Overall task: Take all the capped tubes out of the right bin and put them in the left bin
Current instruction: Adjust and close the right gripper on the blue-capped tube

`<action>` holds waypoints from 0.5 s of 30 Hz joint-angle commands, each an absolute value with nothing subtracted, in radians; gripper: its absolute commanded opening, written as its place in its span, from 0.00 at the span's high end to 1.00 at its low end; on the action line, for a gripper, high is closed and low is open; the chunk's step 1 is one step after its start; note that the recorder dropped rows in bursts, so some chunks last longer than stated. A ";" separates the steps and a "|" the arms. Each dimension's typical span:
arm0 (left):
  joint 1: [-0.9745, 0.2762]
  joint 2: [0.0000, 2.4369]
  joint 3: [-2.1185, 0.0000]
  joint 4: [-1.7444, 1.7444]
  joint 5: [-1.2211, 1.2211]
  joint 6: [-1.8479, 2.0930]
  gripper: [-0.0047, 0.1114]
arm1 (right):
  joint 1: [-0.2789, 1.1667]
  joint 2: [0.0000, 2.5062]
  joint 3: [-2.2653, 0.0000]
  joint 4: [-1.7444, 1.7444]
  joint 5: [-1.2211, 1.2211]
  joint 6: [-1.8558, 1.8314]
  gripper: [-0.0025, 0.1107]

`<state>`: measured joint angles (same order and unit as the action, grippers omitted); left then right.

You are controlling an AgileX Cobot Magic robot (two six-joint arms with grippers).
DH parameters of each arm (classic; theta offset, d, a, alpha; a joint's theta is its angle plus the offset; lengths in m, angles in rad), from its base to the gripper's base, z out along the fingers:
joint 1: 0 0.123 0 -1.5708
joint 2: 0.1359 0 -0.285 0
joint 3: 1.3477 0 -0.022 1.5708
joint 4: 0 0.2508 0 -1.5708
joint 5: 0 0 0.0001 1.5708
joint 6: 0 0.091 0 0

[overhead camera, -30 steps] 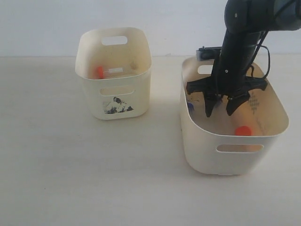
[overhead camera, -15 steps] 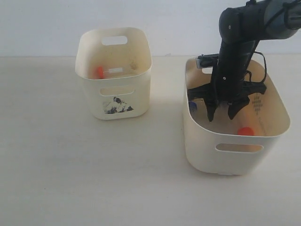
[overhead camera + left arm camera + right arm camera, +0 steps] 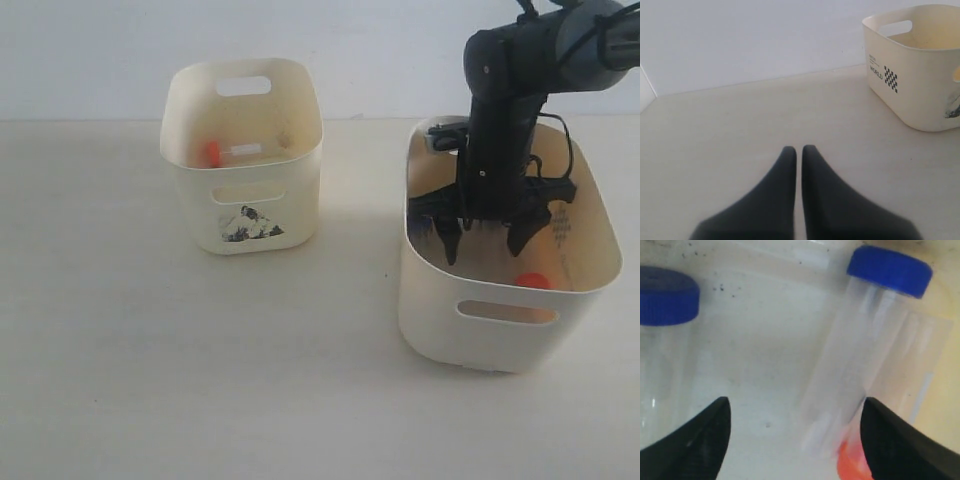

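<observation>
Bins: both were smooth cream plastic with rounded corners and oval handle slots. Your right bin [image 3: 440, 320] was the wider one, with dark specks on its inner wall. Your left bin [image 3: 190, 200] was narrower, with a small dark printed picture [image 3: 248, 225] on its front and a checker mark on one side.
Table: a pale matte table [image 3: 200, 400] with faint grain.
Tubes, right bin: the right wrist view showed a first blue-capped tube [image 3: 665, 355] and a second blue-capped tube [image 3: 855, 355] lying on the bin floor, apart from each other. Both had clear straight bodies and ribbed screw caps. An orange cap [image 3: 852, 466] showed just beside the second one's far end.
Tubes, left bin: one orange-capped tube [image 3: 228, 151] lay inside, its cap toward the left of the exterior view.
Right gripper: your right gripper [image 3: 484, 245] had black tapered fingers and sat low inside the right bin. Its jaws were spread wide, released, clamping nothing. The second blue-capped tube lay between the fingers; you couldn't tell whether it touched one.
Left gripper: your left gripper [image 3: 799, 150] had black wedge fingers drawn together, clenched on nothing. It hung over bare table, well apart from the left bin.
Versus a second earlier: the right jaws stood wider. The right bin had slid toward the right of the exterior view, the orange cap with it. The left bin and its tube hadn't moved.
</observation>
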<state>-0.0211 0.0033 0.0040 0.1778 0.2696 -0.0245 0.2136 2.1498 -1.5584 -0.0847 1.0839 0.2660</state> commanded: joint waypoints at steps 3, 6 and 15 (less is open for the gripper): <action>-0.020 0.000 0.000 0.177 0.262 -0.036 0.92 | 0.209 2.209 -1.559 -0.046 1.068 0.283 0.37; -0.020 0.000 0.000 0.177 0.262 -0.036 0.92 | 0.209 2.215 -1.559 -0.046 1.068 0.306 0.46; -0.020 0.000 0.000 0.177 0.262 -0.036 0.92 | 0.209 2.215 -1.559 -0.045 1.115 0.331 0.98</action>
<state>-0.0211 0.0033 0.0040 0.1778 0.2696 -0.0245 0.2117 2.1949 -1.5624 -0.0380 1.0924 0.3262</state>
